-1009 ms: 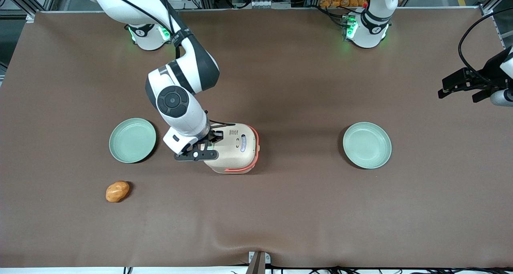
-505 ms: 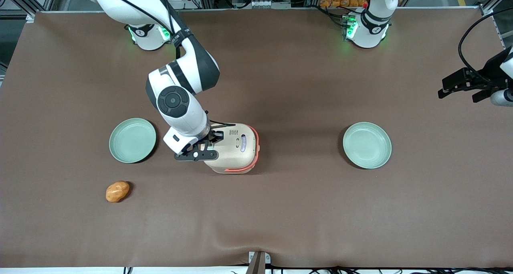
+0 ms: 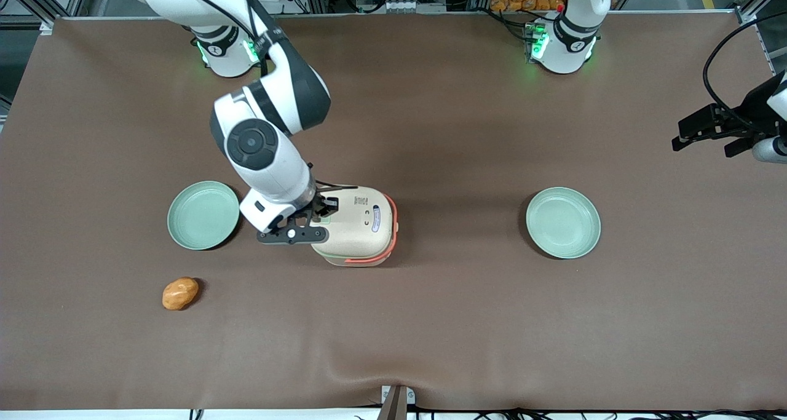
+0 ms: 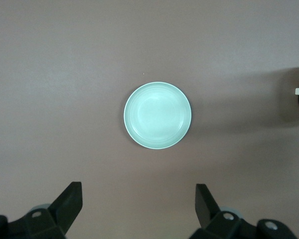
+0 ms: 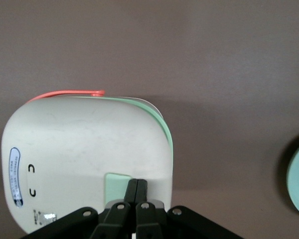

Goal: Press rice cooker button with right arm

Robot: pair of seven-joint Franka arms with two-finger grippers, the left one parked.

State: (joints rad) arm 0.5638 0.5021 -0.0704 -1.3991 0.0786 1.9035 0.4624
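Near the middle of the bench, a little toward the working arm's end, I see the rice cooker (image 3: 358, 225) standing on the brown mat (image 3: 430, 321), its orange-red trim band running along the side that faces the parked arm's end. My right arm (image 3: 264, 143) reaches down over it, and the gripper (image 5: 136, 191) sits at the cooker's edge nearest the working arm's end. Through the right wrist view the two fingers (image 5: 131, 195) are pressed together with no gap and nothing between them — their tips hover just above the pale green button (image 5: 117, 182) set into the cream lid.

One pale green plate (image 3: 203, 215) lies just beside the arm's wrist, toward the working arm's end of the bench. A second plate (image 3: 563, 222) lies well apart from the cooker, toward the parked arm's end — the left wrist view looks straight down on it. A small orange-brown lump (image 3: 180, 293), bread-like, lies nearer the front camera than the first plate.
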